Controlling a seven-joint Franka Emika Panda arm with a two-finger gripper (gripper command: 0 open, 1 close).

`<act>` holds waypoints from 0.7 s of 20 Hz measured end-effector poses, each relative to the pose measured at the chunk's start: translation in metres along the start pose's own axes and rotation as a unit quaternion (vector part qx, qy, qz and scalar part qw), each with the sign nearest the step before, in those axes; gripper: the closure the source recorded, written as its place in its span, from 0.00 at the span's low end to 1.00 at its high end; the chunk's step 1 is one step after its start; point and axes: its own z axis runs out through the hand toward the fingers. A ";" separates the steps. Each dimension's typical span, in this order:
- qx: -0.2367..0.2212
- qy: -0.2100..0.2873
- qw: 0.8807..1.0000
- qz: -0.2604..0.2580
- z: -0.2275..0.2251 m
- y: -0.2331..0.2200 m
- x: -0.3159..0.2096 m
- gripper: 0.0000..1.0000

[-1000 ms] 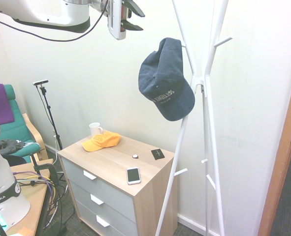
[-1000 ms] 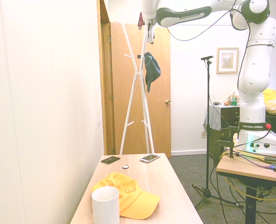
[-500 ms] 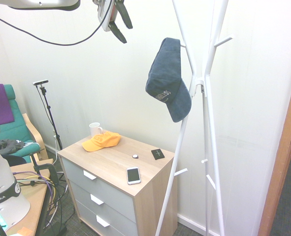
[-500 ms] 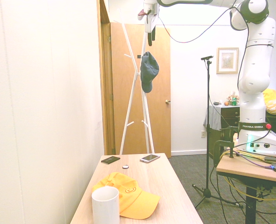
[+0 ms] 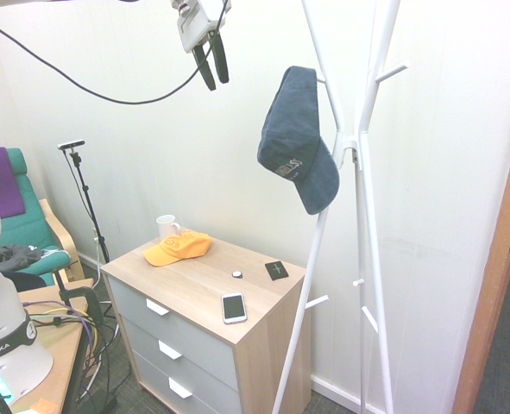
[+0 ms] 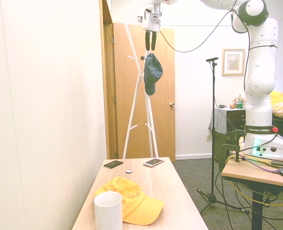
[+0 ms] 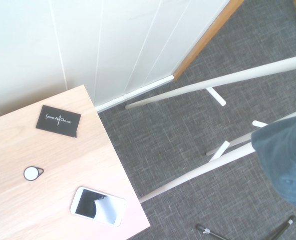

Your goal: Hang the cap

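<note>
The navy cap (image 5: 296, 138) hangs from a peg of the white coat stand (image 5: 361, 164), brim pointing down, pale lettering on its side. From the opposite side the cap (image 6: 152, 73) shows against the brown door on the coat stand (image 6: 140, 91). My gripper (image 5: 213, 76) hangs high up, to the left of the cap and apart from it, fingers pointing down with a wide gap and nothing between them. In the second exterior view my gripper (image 6: 150, 44) is just above the cap. A blue edge of the cap (image 7: 284, 160) shows in the wrist view.
A wooden dresser (image 5: 207, 297) stands below, bearing an orange-yellow cap (image 5: 177, 248), a white mug (image 5: 166, 227), a phone (image 5: 234, 307), a black card (image 5: 277, 270) and a small round tag (image 5: 236, 274). A wooden door (image 6: 163, 96) is behind the stand.
My gripper has swung away from the cap, turned to point straight down and its fingers have spread further apart. The cap, swinging earlier, now hangs nearly still on the peg.
</note>
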 end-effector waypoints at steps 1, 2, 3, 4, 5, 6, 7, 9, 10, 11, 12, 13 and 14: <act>0.001 -0.002 1.000 0.000 0.002 -0.001 -0.001 0.00; 0.002 -0.006 1.000 0.000 0.003 -0.002 -0.002 0.00; 0.006 -0.014 1.000 0.000 0.004 -0.003 -0.003 0.00; 0.012 -0.024 1.000 -0.001 0.005 -0.005 -0.005 0.00; 0.019 -0.034 0.999 -0.002 0.006 -0.007 -0.007 0.00; 0.025 -0.042 0.999 -0.003 0.006 -0.009 -0.009 0.00; 0.032 -0.050 0.998 -0.004 0.007 -0.011 -0.011 0.00; 0.042 -0.061 0.997 -0.005 0.011 -0.014 -0.014 0.00; 0.042 -0.061 0.997 -0.006 0.013 -0.015 -0.014 0.00; 0.041 -0.062 0.997 -0.007 0.015 -0.016 -0.015 0.00; 0.042 -0.062 0.997 -0.008 0.017 -0.018 -0.016 0.00; 0.042 -0.062 0.997 -0.008 0.020 -0.018 -0.017 0.00; 0.042 -0.062 0.997 -0.009 0.022 -0.019 -0.017 0.00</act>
